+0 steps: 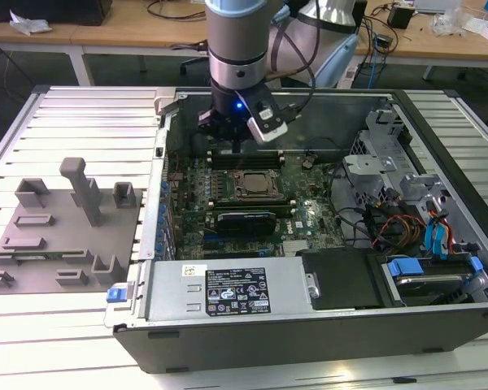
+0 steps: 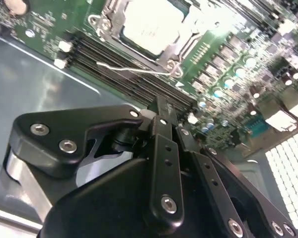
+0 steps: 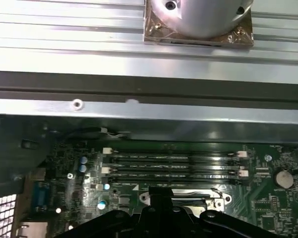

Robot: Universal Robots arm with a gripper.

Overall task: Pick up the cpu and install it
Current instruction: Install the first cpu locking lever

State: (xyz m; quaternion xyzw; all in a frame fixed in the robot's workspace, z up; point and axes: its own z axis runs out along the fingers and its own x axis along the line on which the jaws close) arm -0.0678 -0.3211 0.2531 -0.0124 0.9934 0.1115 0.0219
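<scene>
Already seated: flat, square, silvery-white metal cpu (image 2: pixel 148 25).

We count one robot arm (image 1: pixel 237 41), one gripper (image 2: pixel 162 106), one open computer case (image 1: pixel 309 325), one motherboard (image 1: pixel 309 213), one cpu (image 2: pixel 149 25), four dark memory slots (image 3: pixel 174 171) and one grey fixture plate (image 1: pixel 41 244).

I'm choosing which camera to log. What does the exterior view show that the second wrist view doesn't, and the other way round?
Exterior view, not the second wrist view: the whole open case, the grey plastic blocks at the exterior view's left, and the blue cables. Second wrist view, not the exterior: the thin wire lever beside the socket. Both: the gripper, shut and empty above the motherboard, and the cpu lying in its socket.
</scene>
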